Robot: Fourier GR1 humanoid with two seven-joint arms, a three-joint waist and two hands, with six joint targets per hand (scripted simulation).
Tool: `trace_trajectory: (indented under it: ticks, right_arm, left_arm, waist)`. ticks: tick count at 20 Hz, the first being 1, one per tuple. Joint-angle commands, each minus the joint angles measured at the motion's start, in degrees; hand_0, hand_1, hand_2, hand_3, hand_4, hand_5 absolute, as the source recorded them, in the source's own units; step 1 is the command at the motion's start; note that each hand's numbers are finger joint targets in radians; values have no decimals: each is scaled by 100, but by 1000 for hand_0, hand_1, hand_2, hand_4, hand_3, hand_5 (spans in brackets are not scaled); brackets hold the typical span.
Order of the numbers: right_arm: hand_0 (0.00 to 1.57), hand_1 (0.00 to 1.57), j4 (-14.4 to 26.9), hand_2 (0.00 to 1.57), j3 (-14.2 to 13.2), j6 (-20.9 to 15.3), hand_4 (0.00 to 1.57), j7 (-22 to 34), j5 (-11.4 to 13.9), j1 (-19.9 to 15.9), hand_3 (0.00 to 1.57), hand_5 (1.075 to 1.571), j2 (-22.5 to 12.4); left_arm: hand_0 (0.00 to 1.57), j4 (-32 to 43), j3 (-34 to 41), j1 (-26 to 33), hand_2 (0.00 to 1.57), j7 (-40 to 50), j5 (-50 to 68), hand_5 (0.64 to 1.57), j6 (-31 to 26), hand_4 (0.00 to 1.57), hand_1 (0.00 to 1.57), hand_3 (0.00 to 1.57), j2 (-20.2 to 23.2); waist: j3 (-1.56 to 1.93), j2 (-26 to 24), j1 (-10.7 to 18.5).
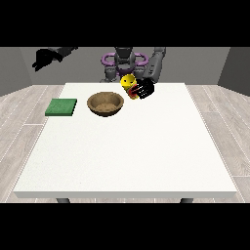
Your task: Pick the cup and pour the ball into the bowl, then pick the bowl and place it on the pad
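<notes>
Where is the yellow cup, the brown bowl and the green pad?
yellow cup (128, 81), front view, on its tilted yellow side.
brown bowl (105, 109), front view, on its near outer wall.
green pad (61, 107), front view, on the middle of its top.

The scene is seen through one front view only, set across the large white square table (127, 156) from the grey humanoid robot (125, 62) and raised, looking down and facing it. The whole tabletop is taken in from a distance, with pale plank floor (19, 122) at both sides.
</notes>
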Motion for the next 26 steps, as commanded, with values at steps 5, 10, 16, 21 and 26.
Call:
trace_trajectory:
  ticks: [5, 10, 16, 21, 26]
  right_arm:
    - [0, 0, -49, 364, 135, 259, 546, -265, -11, -40, 683, 1568, 25]
    - [0, 0, 278, 343, 124, 119, 541, 146, 35, -414, 676, 1567, -85]
    - [0, 0, 585, 348, 209, 6, 551, -95, 227, -367, 658, 1566, 40]
    - [0, 0, 896, 388, 270, 34, 564, -205, 273, -279, 663, 1567, 173]
    - [0, 0, 1126, 347, 281, 14, 573, -501, 330, -621, 604, 1566, 216]
  left_arm:
    - [1420, 543, -498, -472, 1571, 693, -1132, 1257, 1080, 1510, 1420, 1571, 228]
    - [1496, 1148, -1237, -951, 1571, 1817, -2280, 1310, 1641, 1480, 1496, 1571, 178]
    - [1565, 1776, -1955, -1640, 1571, 2857, -3480, 1364, 1813, 1497, 1565, 1571, 405]
    - [1571, 2487, -2840, -2046, 1571, 4215, -4703, 1517, 1875, 1130, 1571, 1571, -240]
    - [1521, 2367, -3544, -2110, 1571, 4959, -5435, 1433, 1499, 1248, 1521, 1571, -492]
  waist:
    - [3, 277, -429]
    - [6, -68, -270]
    - [9, -198, -137]
    - [11, -494, -212]
    - [7, -214, -309]
